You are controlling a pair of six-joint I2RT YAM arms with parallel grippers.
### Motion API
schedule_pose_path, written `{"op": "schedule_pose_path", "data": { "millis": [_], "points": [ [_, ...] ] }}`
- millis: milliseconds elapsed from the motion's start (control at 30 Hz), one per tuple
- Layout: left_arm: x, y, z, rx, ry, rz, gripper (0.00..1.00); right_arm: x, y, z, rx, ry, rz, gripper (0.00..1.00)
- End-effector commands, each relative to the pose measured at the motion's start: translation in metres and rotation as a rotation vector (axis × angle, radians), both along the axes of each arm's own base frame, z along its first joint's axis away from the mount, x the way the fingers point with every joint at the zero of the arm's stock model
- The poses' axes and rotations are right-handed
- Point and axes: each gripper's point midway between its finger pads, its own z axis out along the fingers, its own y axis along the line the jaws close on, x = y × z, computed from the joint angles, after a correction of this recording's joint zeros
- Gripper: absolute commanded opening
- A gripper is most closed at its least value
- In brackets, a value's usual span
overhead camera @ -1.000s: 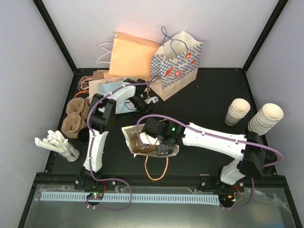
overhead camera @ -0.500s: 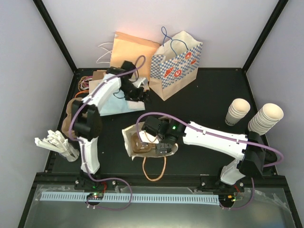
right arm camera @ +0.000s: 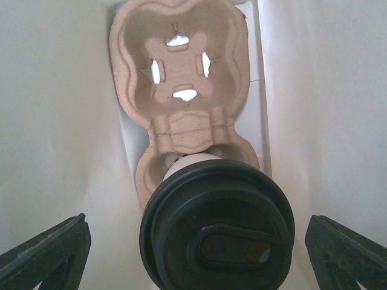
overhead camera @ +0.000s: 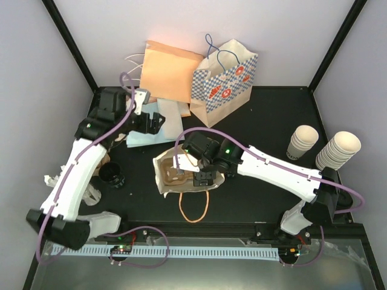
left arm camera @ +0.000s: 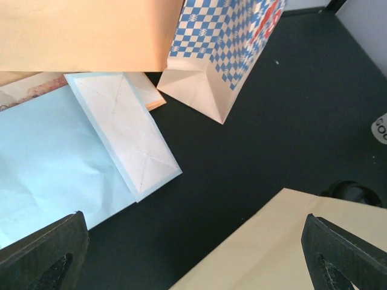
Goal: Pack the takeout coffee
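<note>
**Black table, pale walls**

You look down on a matte black table (overhead camera: 266, 124), closed in on three sides by plain, pale lilac walls (overhead camera: 181, 18). Two black struts (overhead camera: 69, 45) run up the back corners. Along the near edge you see a grey metal ledge (overhead camera: 338, 272) carrying a white slotted strip (overhead camera: 199, 252). The light is soft and even.

Left end effector (overhead camera: 151, 121) jaws spread, arm (overhead camera: 83, 164) reaching back; right end effector (overhead camera: 202, 179) spread likewise, apparently pointing downward.
</note>
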Motion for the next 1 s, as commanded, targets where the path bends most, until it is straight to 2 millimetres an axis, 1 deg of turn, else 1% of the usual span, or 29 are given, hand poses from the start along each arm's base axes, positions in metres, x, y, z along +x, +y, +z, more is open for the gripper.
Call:
{"op": "schedule_pose_path", "data": {
  "millis": [0, 100, 200, 300, 400, 467, 600, 633, 767, 867, 933, 967],
  "points": [
    [-0.022, 0.008, 0.035, -0.055, -0.142, 0.009, 0.99, -0.002, 0.007, 0.006, 0.04, 0.058, 0.017, 1.0],
    [-0.046, 0.008, 0.047, -0.061, -0.185, -0.041, 0.99, -0.008, 0.008, 0.003, 0.053, 0.115, 0.026, 1.0],
    [-0.072, 0.001, 0.056, -0.084, -0.252, -0.138, 0.97, -0.016, 0.007, -0.004, 0.04, 0.177, 0.041, 1.0],
    [-0.095, -0.007, 0.059, -0.126, -0.294, -0.219, 0.93, -0.021, 0.008, -0.011, 0.03, 0.225, 0.042, 1.0],
    [-0.116, -0.017, 0.051, -0.161, -0.302, -0.325, 0.87, -0.024, 0.009, -0.016, 0.026, 0.269, 0.039, 1.0],
    [-0.135, -0.029, 0.046, -0.186, -0.32, -0.45, 0.82, -0.026, 0.009, -0.02, 0.021, 0.288, 0.039, 1.0],
    [-0.156, -0.036, 0.038, -0.201, -0.311, -0.564, 0.69, -0.026, 0.008, -0.024, 0.017, 0.301, 0.031, 1.0],
    [-0.158, -0.036, 0.035, -0.186, -0.302, -0.573, 0.66, -0.025, 0.007, -0.025, 0.018, 0.301, 0.028, 1.0],
    [-0.152, -0.028, 0.023, -0.096, -0.296, -0.553, 0.65, -0.024, 0.006, -0.024, 0.027, 0.293, 0.026, 1.0],
    [-0.15, -0.031, 0.02, -0.086, -0.3, -0.578, 0.61, -0.023, 0.007, -0.021, 0.034, 0.287, 0.027, 1.0],
    [-0.147, -0.036, 0.016, -0.098, -0.286, -0.605, 0.55, -0.022, 0.007, -0.019, 0.038, 0.282, 0.028, 1.0],
    [-0.144, -0.037, 0.012, -0.102, -0.274, -0.612, 0.54, -0.023, 0.008, -0.019, 0.039, 0.281, 0.03, 1.0]
  ]
}}
